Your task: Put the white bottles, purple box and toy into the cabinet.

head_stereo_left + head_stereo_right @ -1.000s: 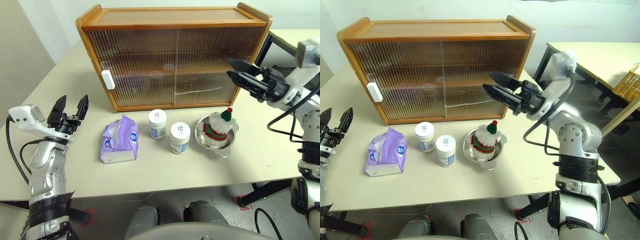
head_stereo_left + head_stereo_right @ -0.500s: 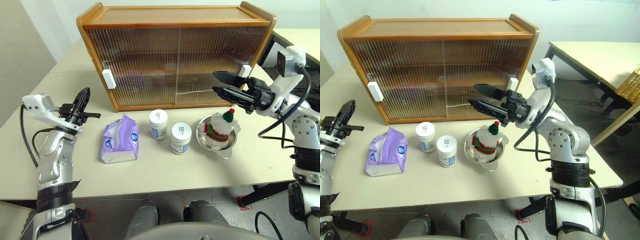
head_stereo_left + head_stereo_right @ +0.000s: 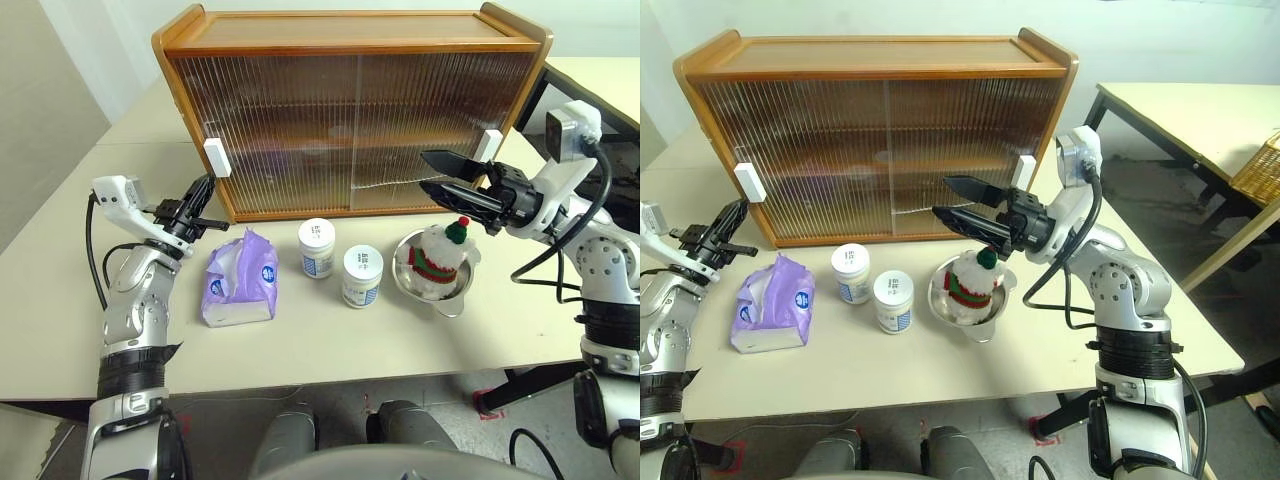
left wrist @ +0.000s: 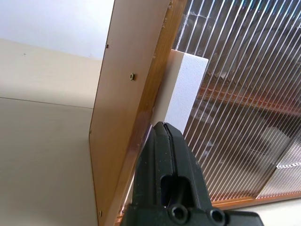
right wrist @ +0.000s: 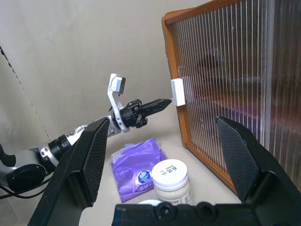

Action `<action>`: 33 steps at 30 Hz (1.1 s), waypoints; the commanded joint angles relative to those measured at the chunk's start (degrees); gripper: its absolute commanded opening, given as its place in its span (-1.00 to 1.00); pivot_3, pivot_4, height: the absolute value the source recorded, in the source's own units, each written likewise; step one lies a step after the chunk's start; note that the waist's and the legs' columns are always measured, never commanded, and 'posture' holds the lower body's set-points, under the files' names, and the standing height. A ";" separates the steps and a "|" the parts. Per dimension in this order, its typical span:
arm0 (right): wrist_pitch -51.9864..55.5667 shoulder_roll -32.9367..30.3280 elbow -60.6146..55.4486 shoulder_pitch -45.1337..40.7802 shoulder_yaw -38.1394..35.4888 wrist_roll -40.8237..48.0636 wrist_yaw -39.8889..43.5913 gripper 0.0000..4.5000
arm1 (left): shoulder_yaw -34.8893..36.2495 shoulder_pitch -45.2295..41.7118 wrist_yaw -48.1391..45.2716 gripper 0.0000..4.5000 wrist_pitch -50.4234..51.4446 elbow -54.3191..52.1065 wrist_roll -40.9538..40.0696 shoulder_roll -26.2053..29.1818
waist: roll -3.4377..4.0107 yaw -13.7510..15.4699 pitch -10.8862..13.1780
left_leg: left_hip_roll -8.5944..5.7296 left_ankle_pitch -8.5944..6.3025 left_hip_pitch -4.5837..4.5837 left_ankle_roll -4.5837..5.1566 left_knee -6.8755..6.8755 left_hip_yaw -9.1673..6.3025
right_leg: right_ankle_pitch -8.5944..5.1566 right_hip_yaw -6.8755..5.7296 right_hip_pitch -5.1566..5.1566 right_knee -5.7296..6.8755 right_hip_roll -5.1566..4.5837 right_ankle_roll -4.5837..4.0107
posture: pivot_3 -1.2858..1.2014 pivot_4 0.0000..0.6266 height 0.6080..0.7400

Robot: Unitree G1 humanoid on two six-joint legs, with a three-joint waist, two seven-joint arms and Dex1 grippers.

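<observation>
On the table (image 3: pixel 300 345), in front of the cabinet (image 3: pixel 350 110), we see the task's things in a row: the purple box (image 3: pixel 238 282) at the left, the two white bottles (image 3: pixel 340 262) just beside each other in the middle, and the toy (image 3: pixel 436 259) at the right, sitting in a steel bowl (image 3: pixel 405 281). The box lies with white tissue showing at its top; the bottles stand upright with lids on, the left one a little nearer the cabinet. Behind them the cabinet stands with both ribbed doors shut, a white handle (image 3: pixel 215 157) at the left door's outer edge and another (image 3: pixel 490 145) at the right door's edge. None of the things is inside it yet. Our left gripper (image 3: pixel 200 195) has its two black fingers pressed together, holding nothing, and points toward the cabinet's lower left corner, its tip near the left handle; in the left wrist view the closed fingers (image 4: pixel 164 155) sit just below that handle (image 4: pixel 186 89), though we cannot tell whether they touch it. Our right gripper (image 3: pixel 445 175) has its fingers spread wide and empty, pointing leftward across the right door, hanging just above the toy's hat.
</observation>
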 commanded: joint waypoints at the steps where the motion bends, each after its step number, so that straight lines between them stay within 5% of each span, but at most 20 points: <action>1: -0.48 -0.06 -1.05 0.44 0.60 -0.63 0.19 1.00 | -0.16 -1.18 -0.27 -0.99 0.11 1.39 0.88 0.36 | -0.01 0.00 0.00 | -0.01 0.00 0.00 0.00 0.00 0.00 | 0.00 0.00 0.00 0.00 0.00 0.00 | -0.03 -0.93 1.00; 33: -1.40 0.25 -1.16 1.10 0.37 -1.50 -0.17 1.00 | -1.70 -7.17 -0.05 -0.99 1.25 1.07 0.98 0.28 | -0.04 -0.02 0.02 | -0.07 0.04 0.01 0.07 0.11 0.05 | 0.06 0.00 0.08 0.00 0.01 0.10 | -0.04 -0.95 1.00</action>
